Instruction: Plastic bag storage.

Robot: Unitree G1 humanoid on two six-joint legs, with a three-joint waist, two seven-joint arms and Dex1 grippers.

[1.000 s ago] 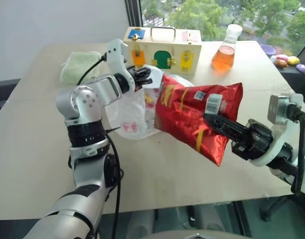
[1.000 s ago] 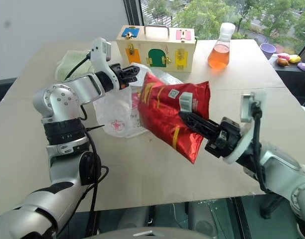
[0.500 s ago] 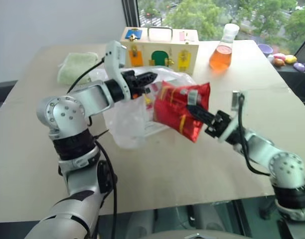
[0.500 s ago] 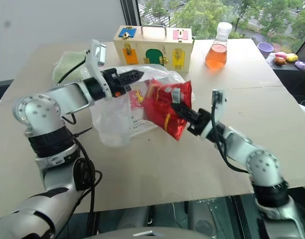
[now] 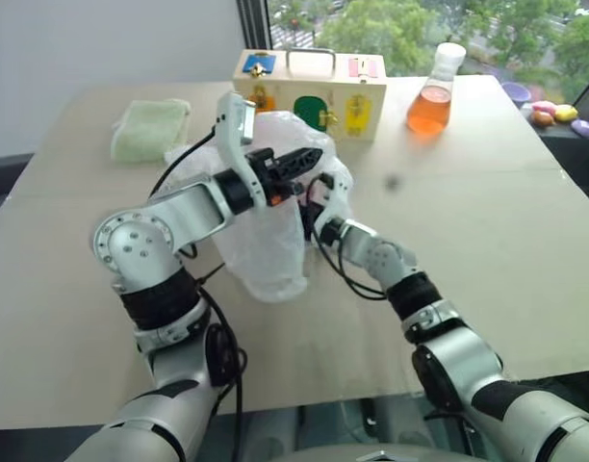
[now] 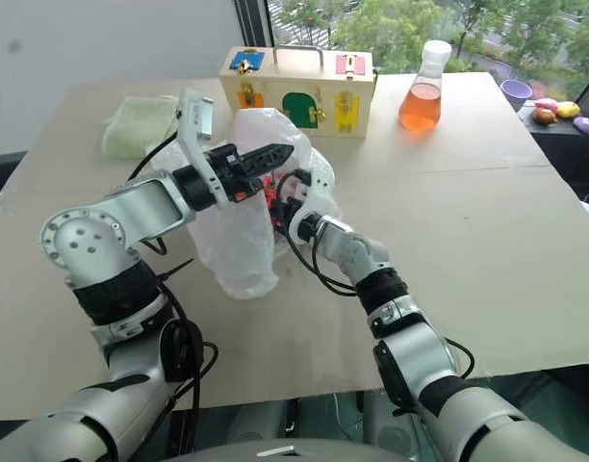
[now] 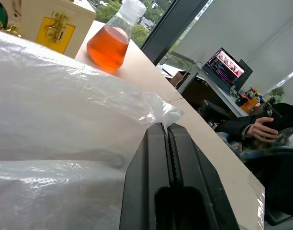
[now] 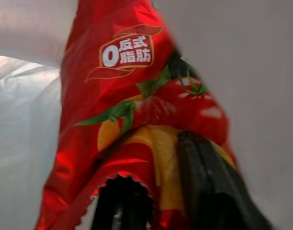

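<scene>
Here the plastic bag (image 5: 266,241) hangs lengthwise from the left end effector (image 5: 309,159).

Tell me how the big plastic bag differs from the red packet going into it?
The plastic bag is whitish and see-through; the red snack packet is shiny, opaque and printed with tomatoes. The bag is far larger and surrounds the packet. The left claw pinches the bag's edge; the right claw straddles the packet. Both are crinkly film.
</scene>
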